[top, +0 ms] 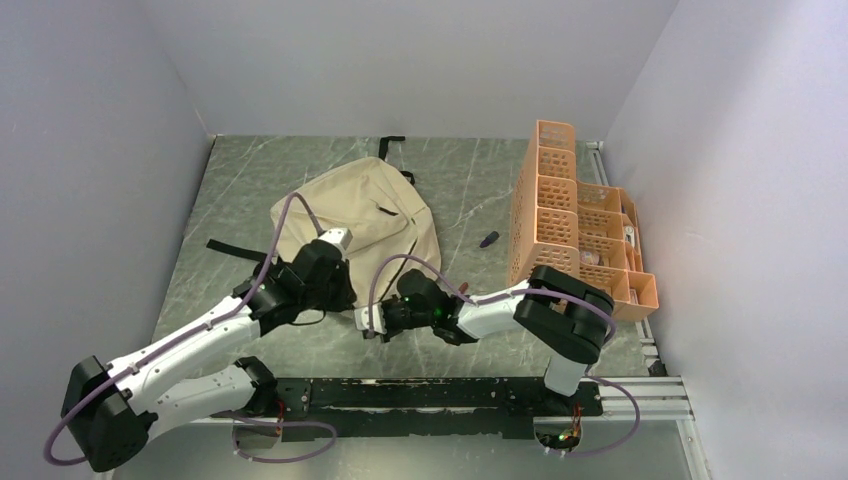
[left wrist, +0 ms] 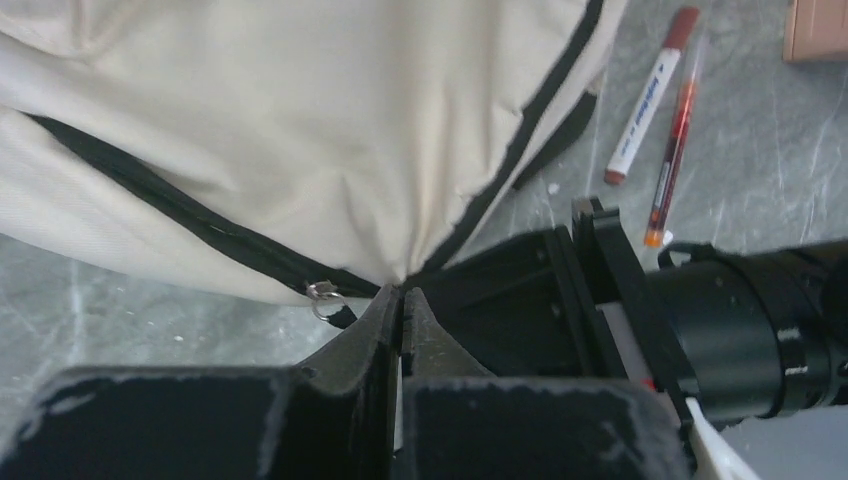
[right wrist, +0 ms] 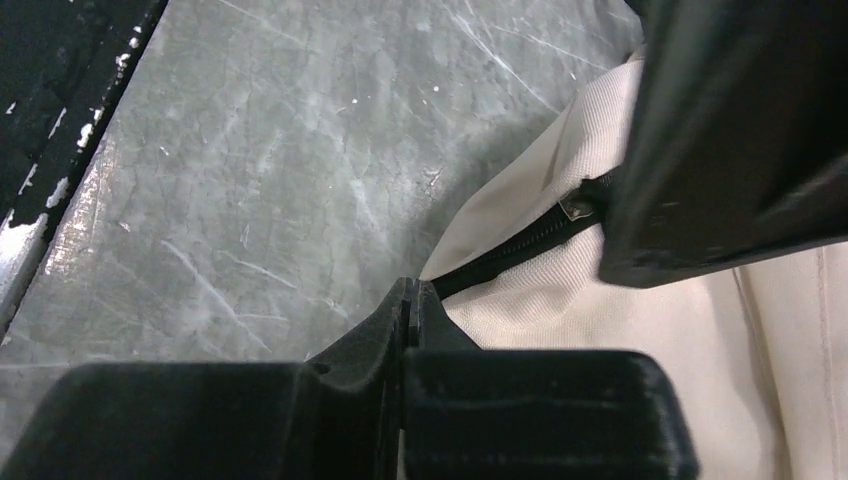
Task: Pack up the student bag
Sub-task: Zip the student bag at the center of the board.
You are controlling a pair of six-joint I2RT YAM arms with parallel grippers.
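The student bag (top: 360,220), beige with black zipper lines, lies flat in the middle of the table. My left gripper (top: 338,292) is at its near edge. In the left wrist view the jaws (left wrist: 402,298) are shut, and the bag's fabric (left wrist: 330,130) puckers into their tips beside a silver zipper pull (left wrist: 323,294). My right gripper (top: 372,322) is just to the right of it. In the right wrist view its jaws (right wrist: 410,288) are shut on the bag's corner (right wrist: 520,300), where the black zipper line (right wrist: 520,245) ends.
An orange perforated organizer (top: 572,215) stands at the right, near the wall. A small dark object (top: 488,240) lies between it and the bag. A white marker with a red cap (left wrist: 648,100) and a red pen (left wrist: 675,130) lie on the table beside the bag.
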